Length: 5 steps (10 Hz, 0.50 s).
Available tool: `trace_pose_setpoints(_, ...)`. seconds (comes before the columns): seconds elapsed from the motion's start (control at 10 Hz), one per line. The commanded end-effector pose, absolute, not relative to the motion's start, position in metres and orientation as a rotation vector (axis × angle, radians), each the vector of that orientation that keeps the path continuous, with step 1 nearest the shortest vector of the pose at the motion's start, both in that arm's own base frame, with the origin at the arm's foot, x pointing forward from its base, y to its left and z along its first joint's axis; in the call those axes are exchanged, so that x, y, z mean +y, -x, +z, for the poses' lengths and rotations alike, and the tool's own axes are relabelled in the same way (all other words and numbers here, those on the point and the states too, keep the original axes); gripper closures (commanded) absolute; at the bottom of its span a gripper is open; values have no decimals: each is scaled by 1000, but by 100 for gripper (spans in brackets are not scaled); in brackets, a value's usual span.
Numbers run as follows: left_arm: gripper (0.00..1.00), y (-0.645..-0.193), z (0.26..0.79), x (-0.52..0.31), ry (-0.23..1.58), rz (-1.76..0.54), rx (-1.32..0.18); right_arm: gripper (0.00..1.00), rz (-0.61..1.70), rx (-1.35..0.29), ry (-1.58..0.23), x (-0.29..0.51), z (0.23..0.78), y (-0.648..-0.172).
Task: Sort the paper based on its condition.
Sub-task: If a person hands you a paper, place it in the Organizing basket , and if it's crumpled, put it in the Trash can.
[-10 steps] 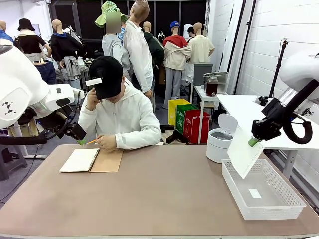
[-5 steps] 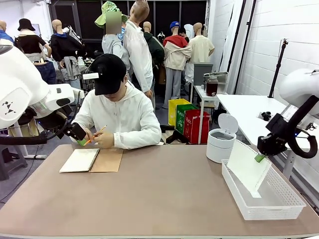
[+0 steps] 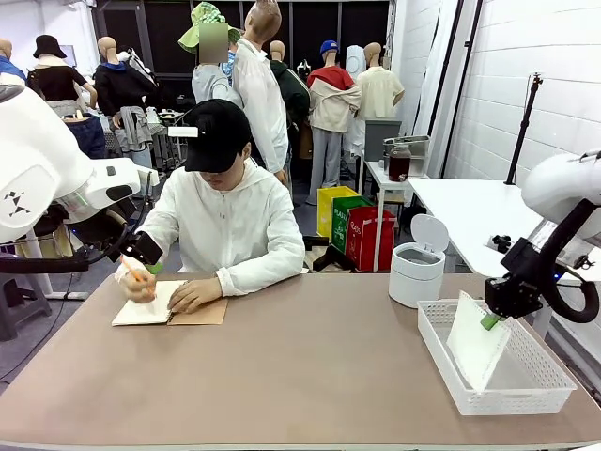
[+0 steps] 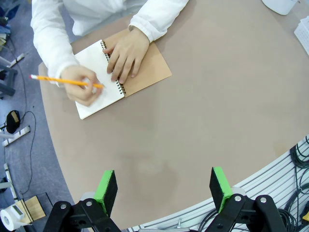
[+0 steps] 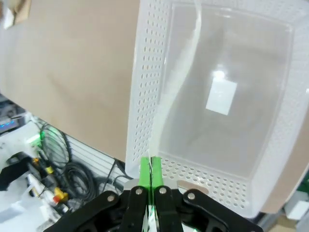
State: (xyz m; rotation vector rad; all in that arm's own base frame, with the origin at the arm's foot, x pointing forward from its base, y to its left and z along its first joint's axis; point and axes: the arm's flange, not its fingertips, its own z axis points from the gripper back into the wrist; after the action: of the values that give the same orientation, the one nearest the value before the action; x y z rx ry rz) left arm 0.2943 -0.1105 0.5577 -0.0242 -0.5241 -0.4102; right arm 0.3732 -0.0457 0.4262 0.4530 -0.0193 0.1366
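The robot's right end effector (image 3: pixel 489 321), jaws pinched shut on the top edge of a smooth sheet of paper (image 3: pixel 472 346), holds it tilted inside the white perforated basket (image 3: pixel 434 343) at the right side of the table (image 3: pixel 310 376). The left end effector (image 4: pixel 164 186) hangs wide open and empty above the table, where a person's hand (image 4: pixel 82 87) pencils in a spiral notebook (image 4: pixel 147 67).
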Motion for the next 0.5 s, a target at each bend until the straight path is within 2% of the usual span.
trace_pose_setpoints(0.0,0,-294,558,-110,26,-411,-524,100,71,-5,-429,-46,408,-372)
trace_pose_setpoints(0.4,0,-294,558,-110,26,-411,-524,100,-13,27,-318,-50,386,-368)
